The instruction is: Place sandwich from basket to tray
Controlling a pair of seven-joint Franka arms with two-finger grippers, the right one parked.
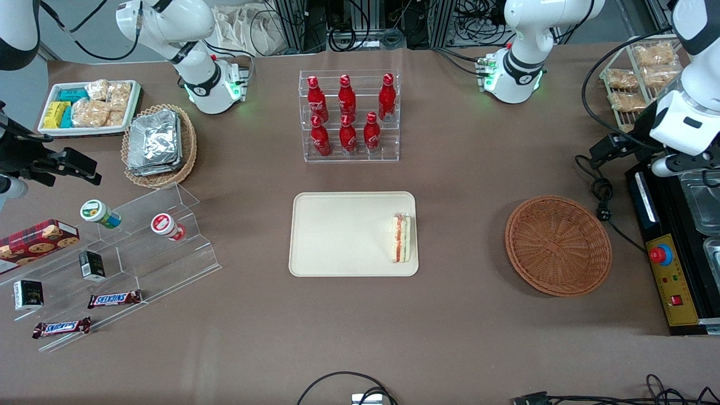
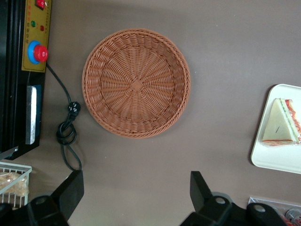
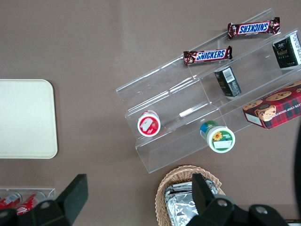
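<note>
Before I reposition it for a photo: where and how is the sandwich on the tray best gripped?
Across its two flat bread faces, coming straight down: the sandwich stands on edge on the tray, filling edge up. The tool hangs open, high above the basket.

The small triangular wedge sandwich point(image 1: 401, 238) lies on the large flat beige rectangular tray point(image 1: 337, 236), close against the tray's edge toward the working arm's end of the table. The round reddish-brown woven wicker basket point(image 1: 558, 245) sits on the brown table point(image 1: 450, 180) well apart from the tray, toward the working arm's end, with nothing in it. A clear rack of red bottles point(image 1: 349, 115) stands farther from the front camera than the tray. The left gripper point(image 2: 136, 193) hangs high above the table near the basket, its fingers point(image 2: 70, 188) spread wide, touching nothing. A black control box point(image 1: 672, 270) lies beside the basket at the table's end.
</note>
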